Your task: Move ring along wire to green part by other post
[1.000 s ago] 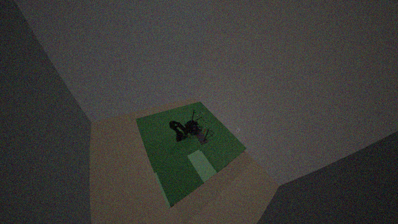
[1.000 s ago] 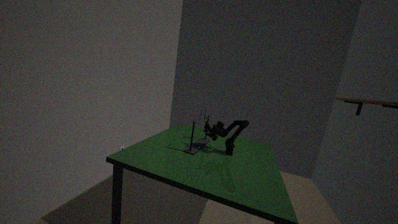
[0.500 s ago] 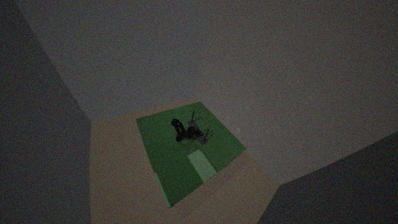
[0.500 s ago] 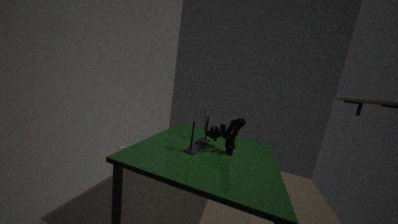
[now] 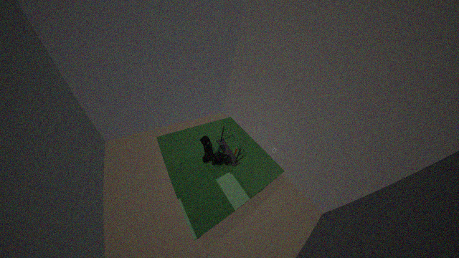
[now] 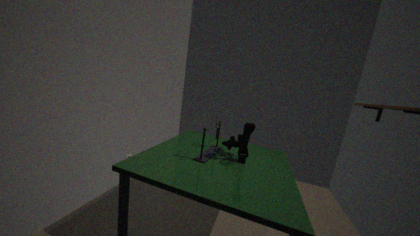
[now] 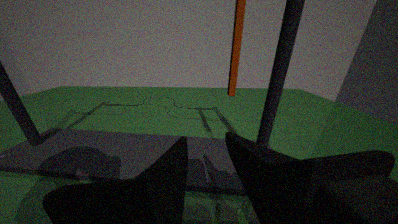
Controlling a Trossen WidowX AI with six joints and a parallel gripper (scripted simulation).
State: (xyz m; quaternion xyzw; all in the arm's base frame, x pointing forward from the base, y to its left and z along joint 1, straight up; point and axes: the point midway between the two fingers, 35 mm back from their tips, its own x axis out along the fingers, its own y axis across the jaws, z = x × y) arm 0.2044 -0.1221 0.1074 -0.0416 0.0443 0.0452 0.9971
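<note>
In the exterior view, from the left, a wall socket (image 6: 129, 155) (image 5: 274, 150) comes first, then the desk (image 6: 256, 183) (image 5: 186, 172), with a dark leg (image 6: 123, 203) that the top view does not show. Next stands the nearer post (image 6: 203, 144) (image 7: 17, 105) on a grey board (image 6: 201, 160) (image 7: 120, 150). Right of it is the farther post (image 6: 216, 142) (image 7: 280, 75), with the orange handle (image 6: 217, 132) (image 7: 236, 50) (image 5: 236, 151) hanging beside it from the ring (image 6: 218, 125). The wire is too faint to follow. The pincer (image 6: 224, 143) (image 7: 206, 139) is right of the handle and apart from it, partly open, holding nothing. Farthest right is a wall shelf (image 6: 390, 107), seen only here.

The wrist view shows the handle's lower end between the posts, close to the right-hand one, but leaves the ring out of frame.

There are two posts, one handle, one ring, one board and one arm (image 6: 244, 144) (image 5: 206, 148).

The arm stands tall and folded, its elbow high, the pincer reaching low toward the board.
</note>
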